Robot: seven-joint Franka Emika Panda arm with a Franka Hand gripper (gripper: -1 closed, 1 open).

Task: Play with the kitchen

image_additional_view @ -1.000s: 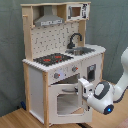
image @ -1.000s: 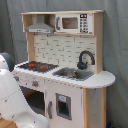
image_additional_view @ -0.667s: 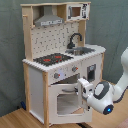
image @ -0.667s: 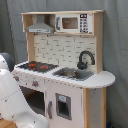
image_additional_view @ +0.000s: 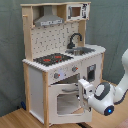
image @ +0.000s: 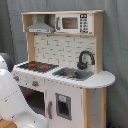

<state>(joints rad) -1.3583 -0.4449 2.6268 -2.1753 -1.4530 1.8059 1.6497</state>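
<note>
Kitchen: tall white and light-wood toy play kitchen (image: 75, 80) (image_additional_view: 60, 65), standing upright on a wooden floor (image_additional_view: 20, 119) before a grey-green curtain (image_additional_view: 112, 25); seen in both exterior views.
Hob: black with red rings (image: 36, 65) (image_additional_view: 52, 59), on the worktop's end toward the first exterior view's left.
Sink: grey basin (image: 74, 74) (image_additional_view: 82, 50) just beside the hob, set between it and the worktop's rounded end.
Faucet: black, arched (image: 85, 59) (image_additional_view: 75, 39), upright at the sink's back edge.
Hood: grey (image: 41, 26) (image_additional_view: 49, 19), above the hob under the top shelf.
Microwave: small, white, with dark window (image: 74, 23) (image_additional_view: 77, 10), in the top corner above the sink.
Back wall: white tile pattern (image: 60, 50) between worktop and top shelf.
Knobs: round, grey (image_additional_view: 57, 75), on the front panel below the hob.
Oven door: windowed (image_additional_view: 67, 97), below the knobs, swung partly out from the front in the second exterior view.
Cupboard door: white with dark window (image: 63, 106) (image_additional_view: 91, 72), under the sink, closed.
Arm: white Panda (image_additional_view: 112, 92) reaching in from the second exterior view's right, wrist near the oven door's free edge; large white link (image: 12, 102) filling the first exterior view's lower left corner.
Claw: at the oven door's edge (image_additional_view: 83, 89), touching or just beside it; released.
</note>
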